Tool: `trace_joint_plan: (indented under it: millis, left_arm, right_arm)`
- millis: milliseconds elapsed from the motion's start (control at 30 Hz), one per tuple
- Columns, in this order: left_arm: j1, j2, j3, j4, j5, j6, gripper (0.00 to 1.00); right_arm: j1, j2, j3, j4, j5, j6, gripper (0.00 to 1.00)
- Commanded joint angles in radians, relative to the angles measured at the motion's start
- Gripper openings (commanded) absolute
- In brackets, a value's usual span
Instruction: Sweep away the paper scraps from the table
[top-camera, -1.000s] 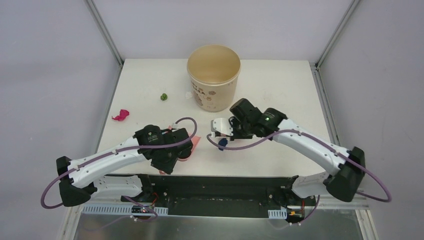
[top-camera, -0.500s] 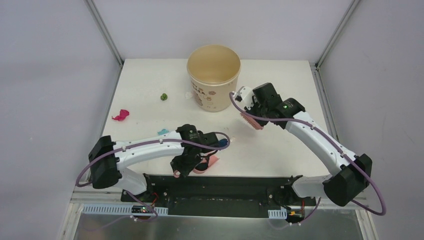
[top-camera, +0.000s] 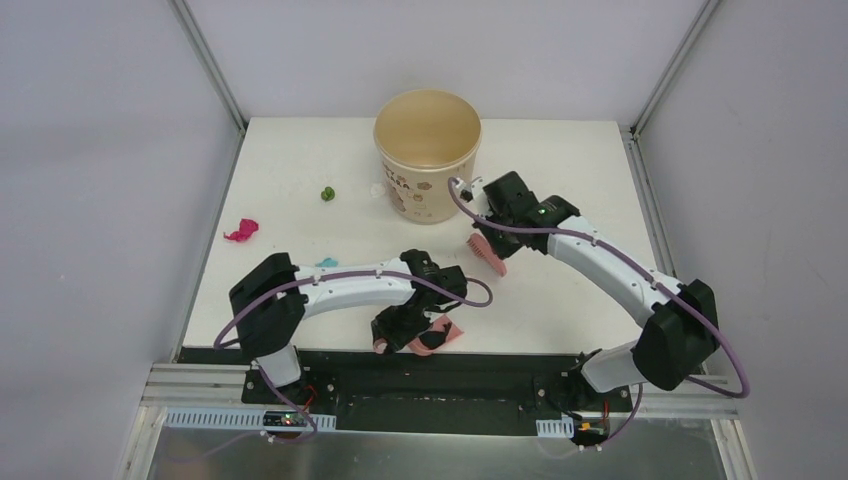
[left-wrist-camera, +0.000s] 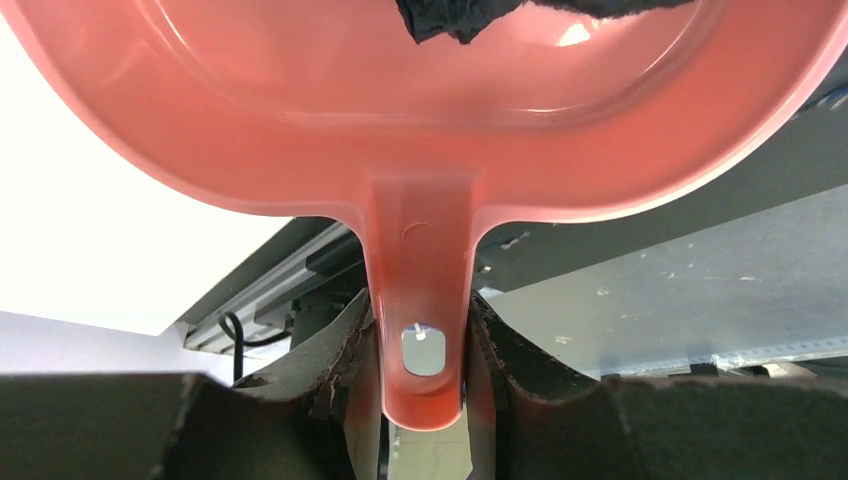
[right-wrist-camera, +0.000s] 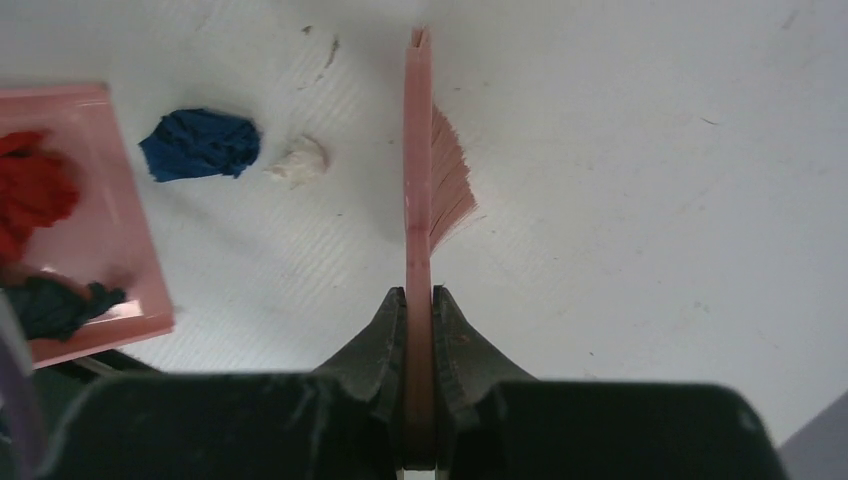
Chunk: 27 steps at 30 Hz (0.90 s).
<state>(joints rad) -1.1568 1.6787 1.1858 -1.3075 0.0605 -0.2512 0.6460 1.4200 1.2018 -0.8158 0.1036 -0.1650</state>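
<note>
My left gripper (left-wrist-camera: 420, 330) is shut on the handle of the pink dustpan (left-wrist-camera: 400, 120), which sits at the front edge of the table (top-camera: 560, 180); in the top view the gripper (top-camera: 400, 328) and the dustpan (top-camera: 440, 335) are front centre. A red scrap (right-wrist-camera: 35, 190) and a dark scrap (right-wrist-camera: 55, 305) lie in the pan. My right gripper (right-wrist-camera: 419, 300) is shut on the pink hand brush (right-wrist-camera: 418, 150), held above the table just right of a blue scrap (right-wrist-camera: 200, 143) and a white scrap (right-wrist-camera: 298, 160). Magenta (top-camera: 241, 230), green (top-camera: 327, 193) and teal (top-camera: 326, 263) scraps lie on the left.
A tall beige bucket (top-camera: 428, 150) stands at the back centre, close behind the right gripper (top-camera: 487, 225) and the brush (top-camera: 488, 255). Grey walls close in the table's left, right and back sides. A black strip (top-camera: 500, 375) runs along the front.
My left arm has carried the dustpan rightward along the front edge. My right arm swung the brush from near the blue scrap up toward the bucket, then slightly back down and left.
</note>
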Motion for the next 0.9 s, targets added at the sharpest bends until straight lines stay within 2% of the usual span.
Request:
trace_joint_plan:
  millis: [0, 167, 267, 467, 600, 700, 867]
  left_arm:
    - [0.014, 0.084, 0.063, 0.076, 0.055, 0.068, 0.00]
    - [0.027, 0.156, 0.099, 0.111, 0.070, 0.082, 0.00]
    - [0.034, 0.180, 0.113, 0.121, 0.064, 0.087, 0.00]
    - [0.036, 0.155, 0.103, 0.163, -0.011, 0.076, 0.00]
    - [0.036, 0.094, 0.066, 0.215, -0.055, 0.077, 0.00]
    - [0.036, 0.047, 0.036, 0.251, -0.094, 0.076, 0.00]
    - [0.031, 0.005, 0.034, 0.281, -0.100, 0.076, 0.00]
  right_arm:
    - [0.060, 0.050, 0.048, -0.041, -0.217, 0.024, 0.00]
    - [0.085, 0.098, 0.089, -0.127, -0.433, 0.013, 0.00]
    - [0.085, 0.078, 0.111, -0.177, -0.492, 0.005, 0.00]
    - [0.084, -0.003, 0.122, -0.245, -0.486, -0.004, 0.00]
    - [0.063, -0.028, 0.131, -0.262, -0.378, -0.005, 0.00]
    - [-0.001, -0.037, 0.156, -0.263, -0.309, -0.004, 0.00]
    - [-0.134, -0.064, 0.203, -0.272, -0.305, 0.006, 0.00]
